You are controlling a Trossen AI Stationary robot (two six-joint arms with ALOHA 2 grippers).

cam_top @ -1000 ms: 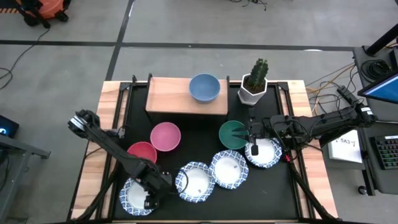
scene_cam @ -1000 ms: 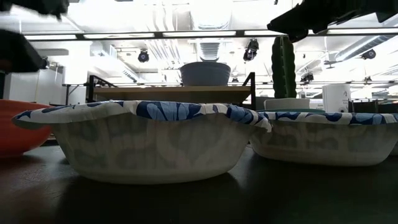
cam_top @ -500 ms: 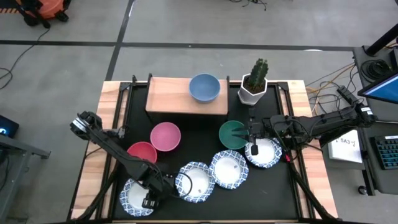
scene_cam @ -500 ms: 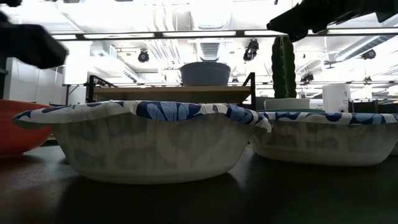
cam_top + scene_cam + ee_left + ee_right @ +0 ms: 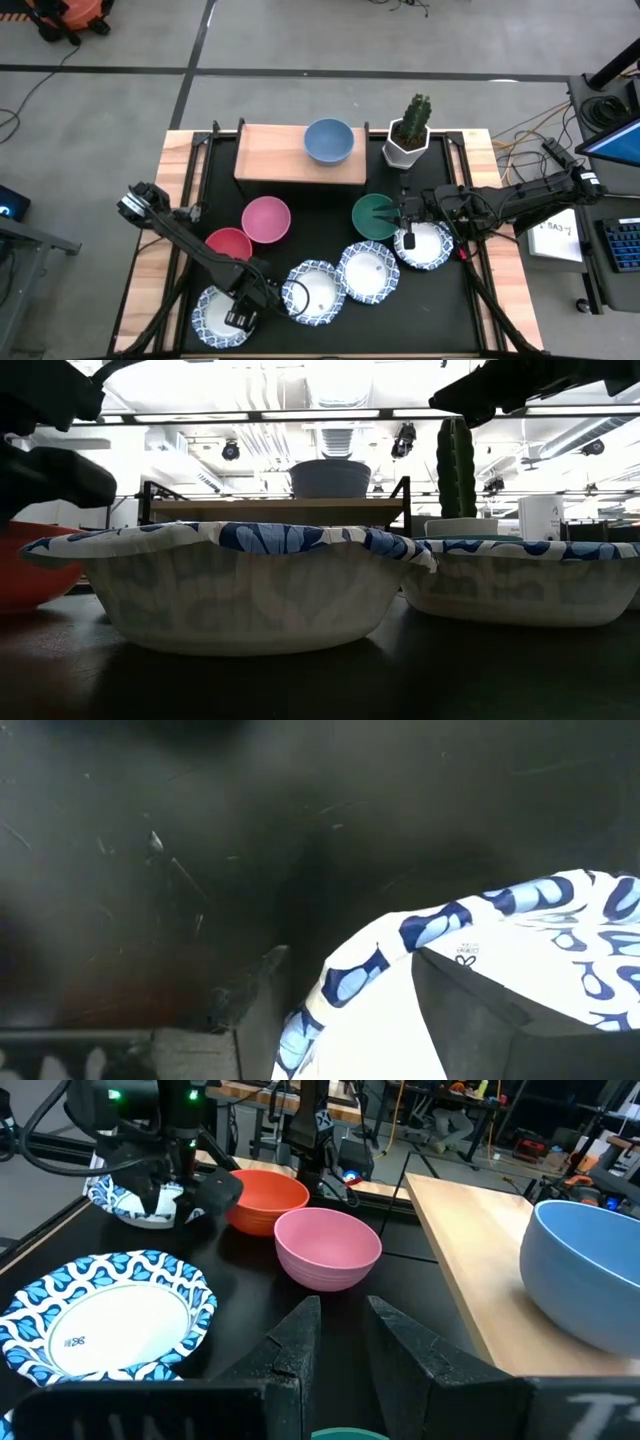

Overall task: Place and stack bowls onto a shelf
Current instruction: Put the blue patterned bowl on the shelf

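My left gripper [image 5: 240, 318] is open and points down at the leftmost patterned bowl [image 5: 210, 318]. In the left wrist view its fingers stand astride that bowl's rim [image 5: 400, 935], one inside and one outside. My right gripper [image 5: 395, 213] hangs level over the right part of the green bowl [image 5: 372, 218]. A narrow gap shows between its fingers [image 5: 340, 1320]. Three more patterned bowls [image 5: 315, 292] [image 5: 368, 272] [image 5: 428, 248] sit in a row on the table. The red bowl [image 5: 228, 243] and pink bowl [image 5: 265, 218] also rest on the table. The blue bowl [image 5: 328, 140] stands on the shelf [image 5: 275, 150]. My left gripper has the patterned bowl's rim [image 5: 345, 975] between its open fingers, coming from above. I cannot tell whether either finger touches the bowl, which rests on the table.
A white pot with a cactus [image 5: 408, 140] stands to the right of the shelf. The shelf's left half is bare wood. Bare black tabletop [image 5: 320, 215] lies between the pink and green bowls. Wooden table edges run along both sides.
My left arm has come down over the leftmost patterned bowl and now shows lower at the left of the low view. The bowls and my right arm have kept still.
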